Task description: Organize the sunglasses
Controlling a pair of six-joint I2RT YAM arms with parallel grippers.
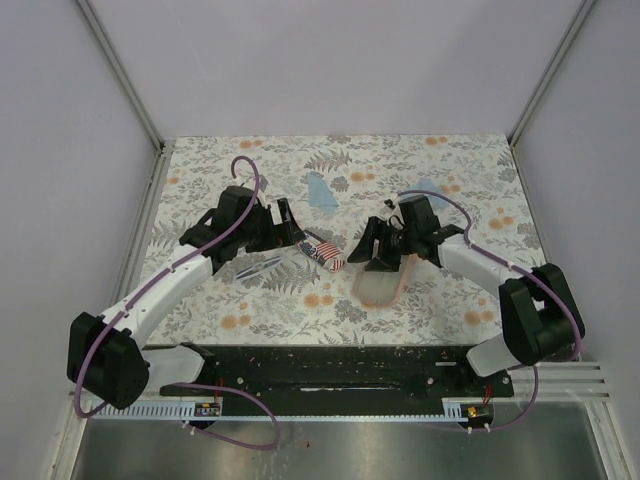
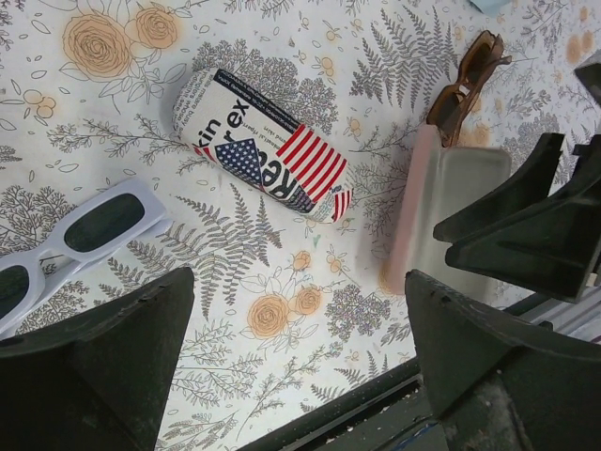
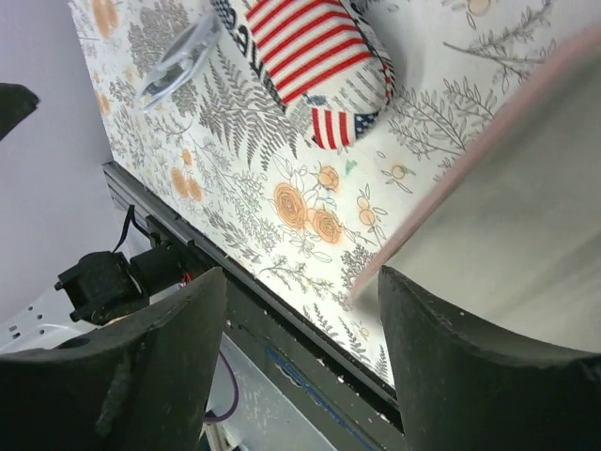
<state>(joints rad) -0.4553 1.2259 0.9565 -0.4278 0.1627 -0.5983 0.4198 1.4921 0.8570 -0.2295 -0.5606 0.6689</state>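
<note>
The reddish-brown sunglasses (image 2: 464,86) lie folded on the cloth just beyond the open pink case (image 2: 449,211). The pale silvery-framed sunglasses (image 2: 83,235) lie to the left of the flag-printed case (image 2: 268,155), and also show in the top view (image 1: 262,266) and right wrist view (image 3: 177,62). My left gripper (image 1: 287,226) is open and empty above the cloth, left of the flag case (image 1: 323,252). My right gripper (image 1: 373,252) is open and empty over the pink case (image 1: 380,285); its fingers (image 2: 526,188) hang above the case's grey lining. The brown pair is hidden in the top view.
The flowered tablecloth (image 1: 430,300) covers the table. Two pale blue patches (image 1: 320,190) lie toward the back. The black base rail (image 1: 330,365) runs along the near edge. Grey walls with metal posts close in both sides and the back.
</note>
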